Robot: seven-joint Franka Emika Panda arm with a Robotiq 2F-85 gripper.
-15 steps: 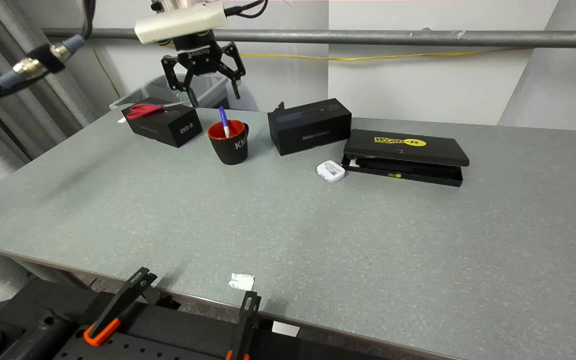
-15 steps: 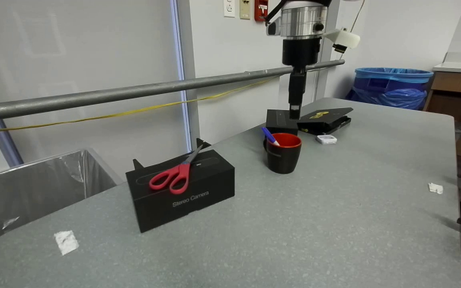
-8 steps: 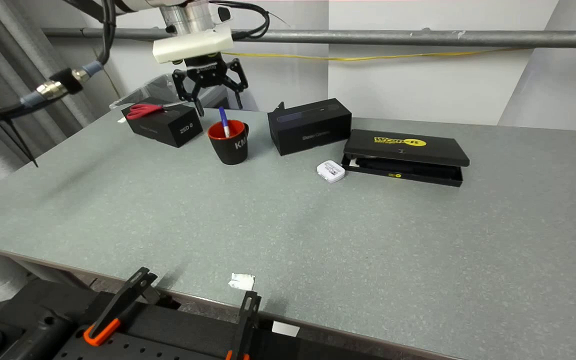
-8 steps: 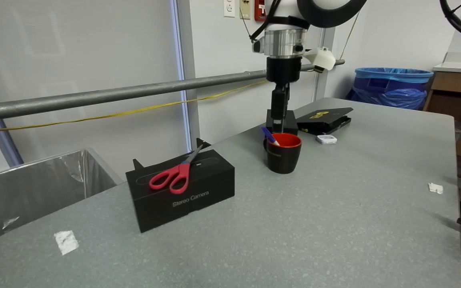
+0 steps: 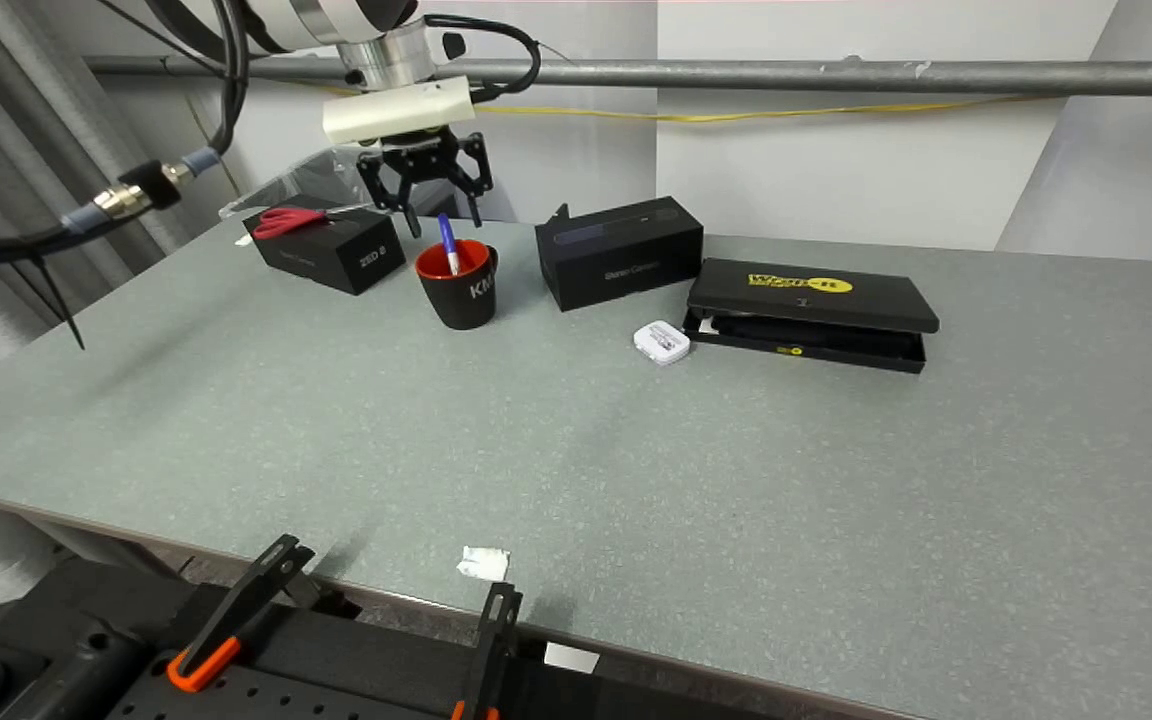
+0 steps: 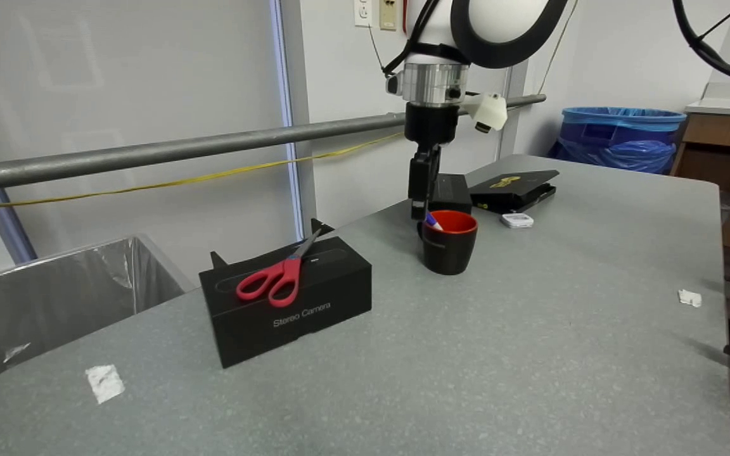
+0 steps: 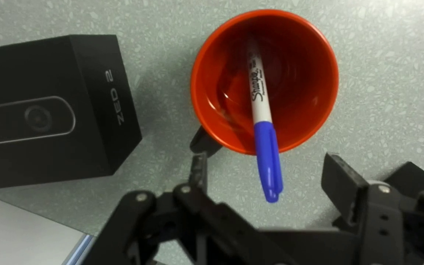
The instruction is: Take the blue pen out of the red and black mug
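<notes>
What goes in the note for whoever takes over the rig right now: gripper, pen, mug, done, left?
Gripper: open, holding nothing; in the wrist view its fingers show on both sides of the blue pen, with gaps.
Pen: in the red and black mug, tilted, its blue capped end sticking out over the rim.
Mug: upright on the table, with black boxes to either side, red scissors on one.
Done: fingers look lined up for a grasp; no grip made.
Left: close on the pen, then lift it clear of the mug.
</notes>
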